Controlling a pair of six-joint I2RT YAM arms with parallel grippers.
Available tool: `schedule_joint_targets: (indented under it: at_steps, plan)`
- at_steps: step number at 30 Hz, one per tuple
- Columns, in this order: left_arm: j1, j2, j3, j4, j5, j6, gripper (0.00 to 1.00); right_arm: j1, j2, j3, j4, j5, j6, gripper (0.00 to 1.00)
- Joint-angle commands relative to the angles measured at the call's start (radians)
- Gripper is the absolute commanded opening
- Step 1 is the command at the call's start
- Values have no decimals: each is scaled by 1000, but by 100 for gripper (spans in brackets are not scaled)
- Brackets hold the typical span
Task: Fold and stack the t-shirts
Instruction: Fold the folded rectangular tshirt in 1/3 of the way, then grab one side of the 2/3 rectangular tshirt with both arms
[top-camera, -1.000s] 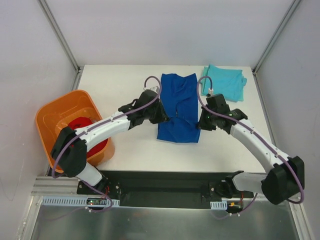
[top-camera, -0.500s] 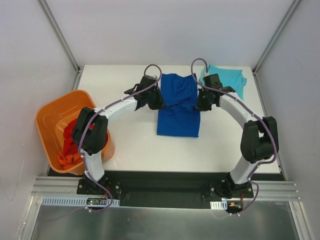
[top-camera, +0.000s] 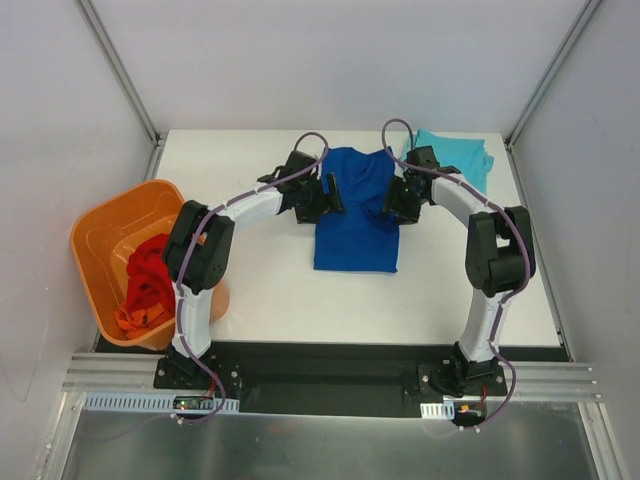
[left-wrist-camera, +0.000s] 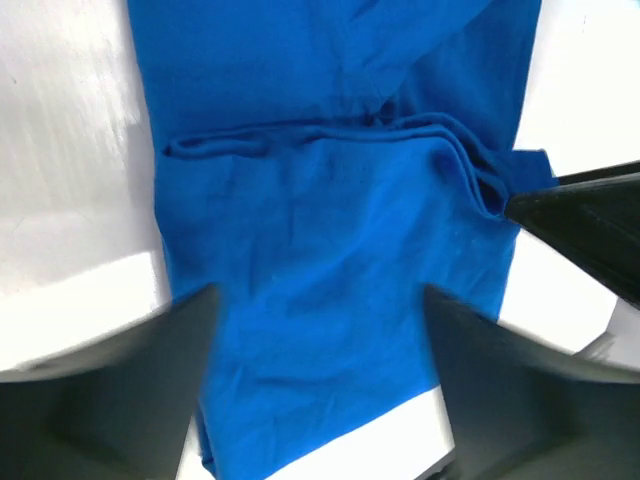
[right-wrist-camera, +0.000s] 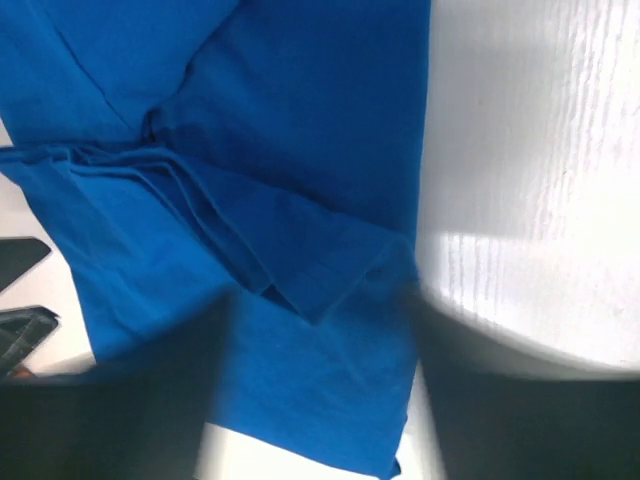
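The royal blue t-shirt (top-camera: 356, 232) is laid, partly folded, near the middle of the far edge of the worktop (top-camera: 262, 292), and the teal t-shirt (top-camera: 456, 166) is placed in the far right corner. The left gripper (top-camera: 333, 196) and the right gripper (top-camera: 394, 206) are held over the blue cloth with fingers spread wide, and nothing is gripped.

Jaws shifted to the blue t-shirt's (top-camera: 356, 240) far half

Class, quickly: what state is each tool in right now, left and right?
Left tool: open, spread over the royal blue cloth t-shirt, gripping nothing.
Right tool: open over the same shirt, gripping nothing.
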Motion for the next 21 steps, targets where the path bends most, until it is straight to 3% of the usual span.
schedule_joint_targets:
  at_steps: [1,7,13,18,21]
  plan:
    - [13,-80,15,8,37,11,99,-8,-58,41,-12,-39,-6,97]
    - [-10,-263,-125,10,37,8,99,7,-273,-107,-12,-5,5,97]
    - [-48,-468,-393,16,-30,-41,99,7,-576,-483,109,-16,99,97]
    - [-56,-524,-550,59,-38,-96,99,8,-654,-678,239,-96,159,97]
    - [-56,-496,-579,108,-20,-119,98,8,-623,-703,281,-103,196,99]
